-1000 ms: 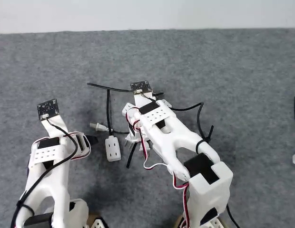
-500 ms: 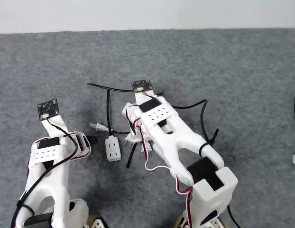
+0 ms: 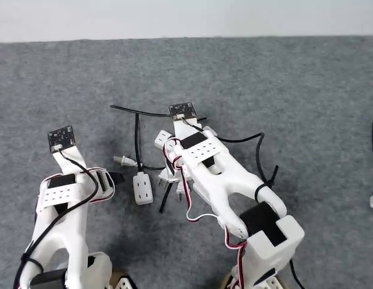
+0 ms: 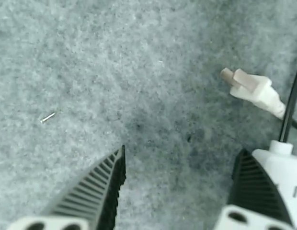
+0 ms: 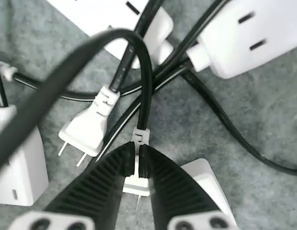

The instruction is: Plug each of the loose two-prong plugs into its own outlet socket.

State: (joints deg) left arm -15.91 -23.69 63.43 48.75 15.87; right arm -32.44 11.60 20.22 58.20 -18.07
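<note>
— Right gripper (image 5: 137, 154)?
— Closed tight just above a plug (image 5: 134, 182), among the cords (image 5: 144, 81), near a socket (image 5: 249, 33). Drifted slightly sideways; plug not seated yet.
— Left gripper (image 4: 182, 153)?
— Stood wide open, empty.

The left arm (image 3: 60, 195) sat low, jaws spread wide; the right arm (image 3: 219, 171) stretched forward, jaws shut just above a plug (image 5: 134, 183).

The carpet (image 3: 295, 90) lies open across the top and right of the high view. At centre, black cords (image 3: 137, 135), an outlet block (image 3: 142, 188) and a loose plug (image 3: 122, 161) crowd the gap between the arms. These black cords hem the right gripper (image 5: 137, 148), shut just above a two-prong plug (image 5: 134, 184); the left gripper's (image 4: 182, 152) spread fingers straddle bare carpet.
</note>
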